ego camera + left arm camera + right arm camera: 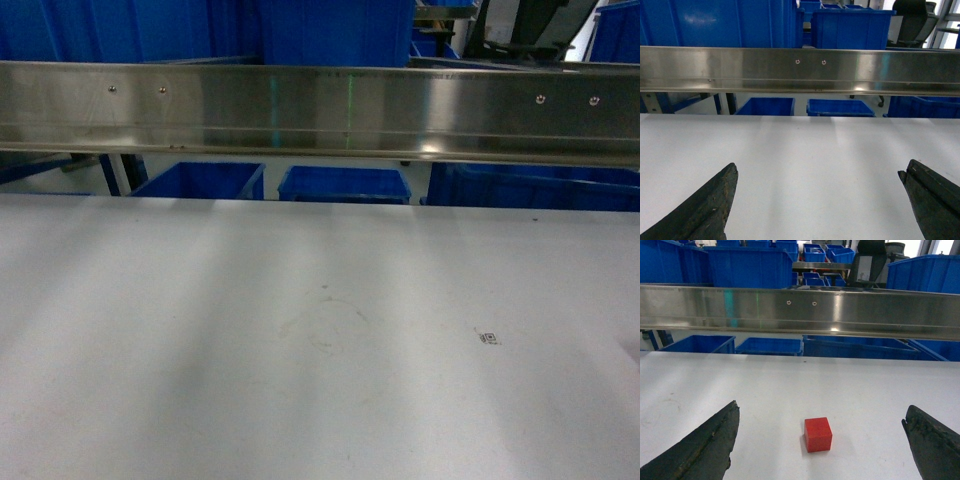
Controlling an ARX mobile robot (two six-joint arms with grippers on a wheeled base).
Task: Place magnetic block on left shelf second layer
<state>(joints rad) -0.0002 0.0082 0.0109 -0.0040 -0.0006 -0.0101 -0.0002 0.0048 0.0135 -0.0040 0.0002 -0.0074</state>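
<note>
The magnetic block (pixel 818 434) is a small red cube resting on the white table (pixel 880 385), seen only in the right wrist view. My right gripper (pixel 821 409) is open, its dark fingers (pixel 705 445) wide on either side of the block and not touching it. My left gripper (pixel 819 168) is also open, with only bare white table (pixel 815 150) between its fingers (pixel 705 210). Neither gripper nor the block appears in the head view. The left shelf is out of view.
A long stainless steel rail (pixel 320 110) runs across the far edge of the table (pixel 300 330). Blue plastic bins (pixel 345 185) stand behind and beneath it. A small printed marker (pixel 489 338) lies on the table at the right.
</note>
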